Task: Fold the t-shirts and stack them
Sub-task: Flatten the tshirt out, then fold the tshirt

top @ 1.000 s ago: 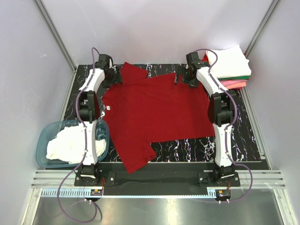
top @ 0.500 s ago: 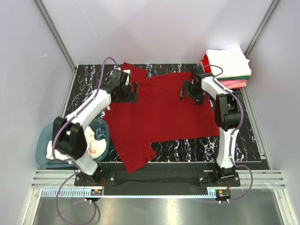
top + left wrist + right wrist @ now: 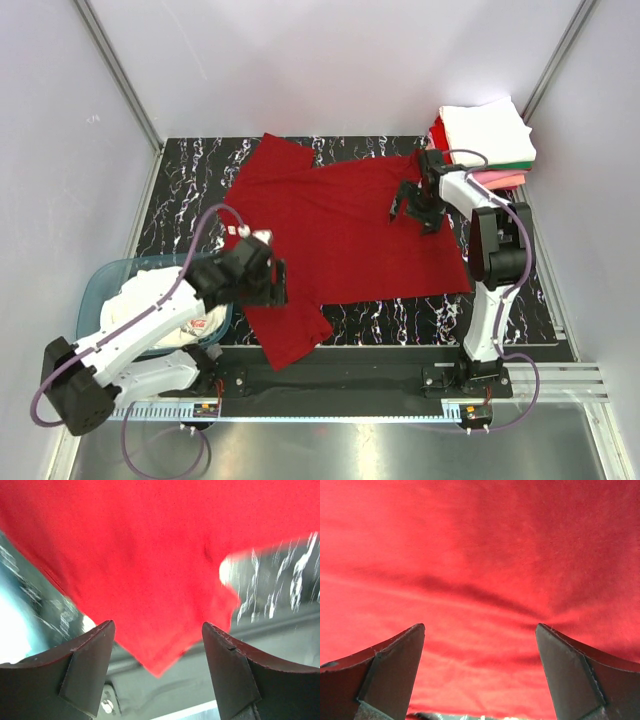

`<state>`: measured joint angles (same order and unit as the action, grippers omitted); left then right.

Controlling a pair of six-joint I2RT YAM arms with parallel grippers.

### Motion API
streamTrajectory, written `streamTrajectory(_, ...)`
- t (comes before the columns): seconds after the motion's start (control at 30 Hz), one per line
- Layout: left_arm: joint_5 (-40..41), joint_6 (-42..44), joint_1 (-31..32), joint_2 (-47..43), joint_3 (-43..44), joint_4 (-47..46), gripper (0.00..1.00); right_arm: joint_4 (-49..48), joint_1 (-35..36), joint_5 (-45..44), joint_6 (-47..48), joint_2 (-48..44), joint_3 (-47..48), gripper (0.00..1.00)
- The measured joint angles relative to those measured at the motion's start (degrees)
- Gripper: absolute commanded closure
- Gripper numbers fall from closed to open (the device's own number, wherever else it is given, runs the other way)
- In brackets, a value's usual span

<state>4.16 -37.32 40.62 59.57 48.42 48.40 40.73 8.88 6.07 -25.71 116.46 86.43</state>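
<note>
- Near left, the left tool [image 3: 157,630] hangs over the near sleeve of the dark red t-shirt [image 3: 340,235], fingers spread and nothing between them. Its wrist view is blurred.
- That sleeve's tip pokes past the tabletop's [image 3: 185,185] near edge.
- The teal tub [image 3: 110,272] sits off the near-left corner, half covered by the left arm. White cloth [image 3: 135,288] is bunched inside; how many pieces, cannot tell.
- The red shirt is spread across the black marbled middle.
- The right tool [image 3: 413,205] is over the shirt's far-right part, fingers wide and empty. Whether it touches the cloth, cannot tell.
- In the far-right corner is the stack of folded t-shirts [image 3: 490,135]. White is on top, with only edges of green, pink and red below.
</note>
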Motion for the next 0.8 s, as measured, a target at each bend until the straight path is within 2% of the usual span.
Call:
streamTrajectory(0.17, 1.0, -10.0, 12.9, -3.0, -6.0, 3.0, 0.27, 3.1, 0.0, 0.6, 0.9, -6.6, 3.6, 0.00)
streamTrajectory(0.3, 2.4, -16.7, 19.6, -4.3, -9.6, 3.4, 0.33, 4.1, 0.0, 0.5, 0.9, -18.3, 3.0, 0.00)
streamTrajectory(0.53, 2.7, -25.7, 25.4, -9.1, -18.3, 2.2, 0.37, 4.7, 0.0, 0.5, 0.0, -36.4, -6.3, 0.00)
streamTrajectory(0.67, 2.1, -30.1, 27.8, -11.9, -24.4, -1.0, 0.39, 5.8, 0.0, 0.4, -0.7, -41.3, -12.8, 0.00)
streamTrajectory(0.8, 1.8, -33.1, 28.1, -14.9, -26.8, -4.9, 0.41, 7.2, 0.0, 0.2, -1.1, -43.4, -15.6, 0.00)
